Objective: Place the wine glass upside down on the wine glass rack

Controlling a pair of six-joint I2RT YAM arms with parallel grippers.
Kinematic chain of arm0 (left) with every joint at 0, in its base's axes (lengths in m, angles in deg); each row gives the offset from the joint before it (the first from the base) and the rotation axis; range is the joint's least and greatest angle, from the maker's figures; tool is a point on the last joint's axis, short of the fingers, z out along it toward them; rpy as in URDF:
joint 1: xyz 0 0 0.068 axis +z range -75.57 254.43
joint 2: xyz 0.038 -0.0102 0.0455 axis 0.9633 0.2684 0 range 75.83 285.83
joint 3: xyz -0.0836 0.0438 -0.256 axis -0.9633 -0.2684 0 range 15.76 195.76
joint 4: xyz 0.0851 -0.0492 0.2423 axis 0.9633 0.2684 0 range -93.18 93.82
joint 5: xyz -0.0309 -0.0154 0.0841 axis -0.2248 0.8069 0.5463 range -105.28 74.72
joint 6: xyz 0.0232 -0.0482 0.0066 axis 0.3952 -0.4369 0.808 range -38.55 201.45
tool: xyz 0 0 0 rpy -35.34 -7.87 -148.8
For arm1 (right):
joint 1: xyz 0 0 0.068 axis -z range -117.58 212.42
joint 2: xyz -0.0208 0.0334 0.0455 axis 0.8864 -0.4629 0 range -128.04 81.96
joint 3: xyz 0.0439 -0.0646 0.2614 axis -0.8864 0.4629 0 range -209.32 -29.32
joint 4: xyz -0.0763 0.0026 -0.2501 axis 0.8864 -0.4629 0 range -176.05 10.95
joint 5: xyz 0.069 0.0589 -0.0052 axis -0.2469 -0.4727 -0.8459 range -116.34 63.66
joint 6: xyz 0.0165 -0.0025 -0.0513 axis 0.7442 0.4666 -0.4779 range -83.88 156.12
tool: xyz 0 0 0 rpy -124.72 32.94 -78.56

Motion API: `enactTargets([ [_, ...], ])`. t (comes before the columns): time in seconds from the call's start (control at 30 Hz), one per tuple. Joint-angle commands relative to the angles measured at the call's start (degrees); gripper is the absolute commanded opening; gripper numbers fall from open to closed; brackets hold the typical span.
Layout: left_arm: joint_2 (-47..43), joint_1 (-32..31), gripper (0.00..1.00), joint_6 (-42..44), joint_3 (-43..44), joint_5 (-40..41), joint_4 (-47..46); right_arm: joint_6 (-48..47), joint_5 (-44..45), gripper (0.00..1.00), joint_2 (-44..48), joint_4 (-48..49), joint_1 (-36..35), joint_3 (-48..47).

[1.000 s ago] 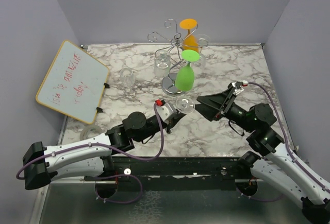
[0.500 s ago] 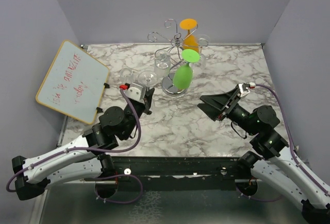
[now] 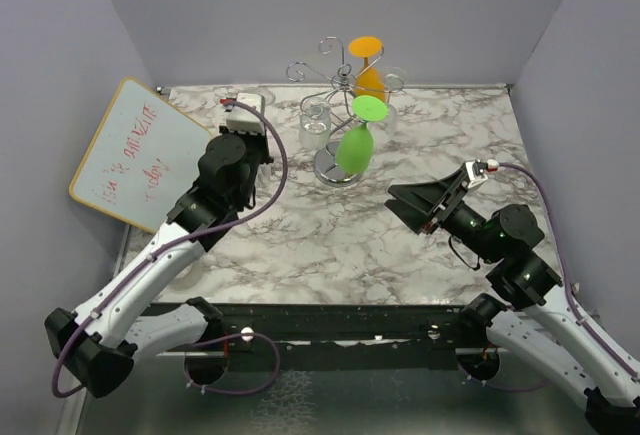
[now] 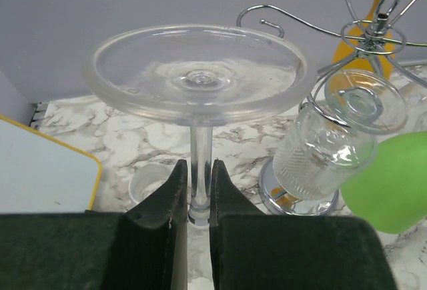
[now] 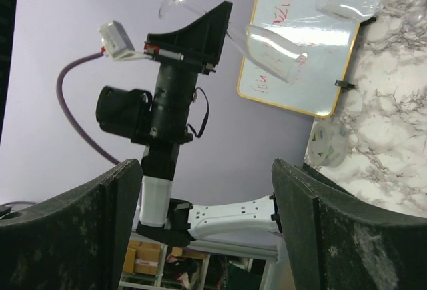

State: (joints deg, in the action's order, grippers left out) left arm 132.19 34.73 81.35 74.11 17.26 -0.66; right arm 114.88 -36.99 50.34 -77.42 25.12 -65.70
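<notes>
My left gripper (image 3: 256,140) is raised at the back left and is shut on the stem of a clear wine glass (image 3: 238,95). The glass is upside down, its round foot (image 4: 199,75) on top and its stem between my fingers (image 4: 175,200); its bowl is hidden below them. The wine glass rack (image 3: 338,73), silver wire with scroll arms, stands to the right of the glass (image 4: 375,29). It carries an orange glass (image 3: 368,80), a green glass (image 3: 355,150) and a clear ribbed glass (image 4: 323,153). My right gripper (image 3: 402,198) is open and empty, right of the middle.
A white board (image 3: 140,160) with red writing leans at the left wall. A small clear cup (image 4: 148,182) stands on the marble table below the held glass. Another clear cup (image 5: 327,142) lies near the board's lower edge. The rack's shiny base (image 3: 335,167) stands at back centre.
My left arm has swung from the table's middle to the back left and risen, carrying the glass and keeping it foot up. My right gripper has barely moved.
</notes>
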Motion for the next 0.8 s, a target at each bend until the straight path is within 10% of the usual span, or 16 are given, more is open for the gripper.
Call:
enactTargets([
  [0.0,5.78,9.12,0.00,-4.13,4.22,-18.36,-2.97,-2.25,2.84,0.83,1.51,-3.40,-0.23,-1.98],
  [0.4,19.79,25.67,0.00,-6.02,8.07,-58.83,-20.42,-8.38,5.20,0.83,2.30,-7.83,-0.23,-5.72],
  [0.77,29.94,26.70,0.00,-2.26,10.79,-75.81,-26.96,-10.16,6.32,0.83,1.41,-9.70,-0.24,-7.20],
])
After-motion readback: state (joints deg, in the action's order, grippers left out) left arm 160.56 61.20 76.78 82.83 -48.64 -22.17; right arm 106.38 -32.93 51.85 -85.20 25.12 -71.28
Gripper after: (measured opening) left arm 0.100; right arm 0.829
